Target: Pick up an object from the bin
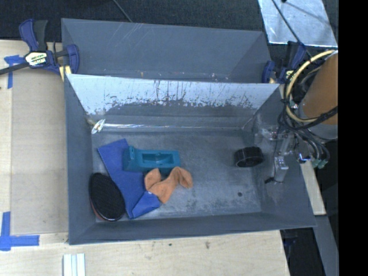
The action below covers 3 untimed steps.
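Observation:
My gripper [278, 167] hangs at the bin's right wall, above the sloping side, with nothing seen in it. Just to its left a short black round cup [248, 157] lies on the bin floor, apart from the gripper. Further left lies a crumpled orange cloth [168, 181], touching a teal plastic block [150, 159].
A blue cloth [123, 174] lies under the teal block at the left of the floor. A black oval brush [106, 196] sits in the front left corner. The arm with its cables stands over the bin's right rim. Bare floor lies between the orange cloth and the black cup.

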### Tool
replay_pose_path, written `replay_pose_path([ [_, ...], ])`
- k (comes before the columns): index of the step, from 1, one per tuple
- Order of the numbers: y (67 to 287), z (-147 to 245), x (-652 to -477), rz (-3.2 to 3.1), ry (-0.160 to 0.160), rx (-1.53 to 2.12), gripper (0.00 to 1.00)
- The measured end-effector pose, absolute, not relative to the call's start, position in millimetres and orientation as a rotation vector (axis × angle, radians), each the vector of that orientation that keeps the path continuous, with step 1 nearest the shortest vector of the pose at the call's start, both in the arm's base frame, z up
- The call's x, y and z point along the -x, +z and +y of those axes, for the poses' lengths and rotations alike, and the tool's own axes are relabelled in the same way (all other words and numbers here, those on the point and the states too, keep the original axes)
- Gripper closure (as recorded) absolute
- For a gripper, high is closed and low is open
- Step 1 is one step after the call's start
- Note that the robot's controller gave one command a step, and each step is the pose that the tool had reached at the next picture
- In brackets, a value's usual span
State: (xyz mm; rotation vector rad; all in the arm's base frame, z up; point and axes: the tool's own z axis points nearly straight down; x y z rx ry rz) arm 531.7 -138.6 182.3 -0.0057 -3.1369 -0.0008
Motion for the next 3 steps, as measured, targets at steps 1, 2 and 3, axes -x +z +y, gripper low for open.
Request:
replay_pose_path([
  [1,187.2,-137.9,-533.6,-3.145,0.002,0.0,0.0],
  [2,159.9,-155.9,-570.5,-3.146,0.001,0.11,0.0],
  [3,125.2,-159.0,-593.8,-3.142,0.003,-0.206,0.0],
])
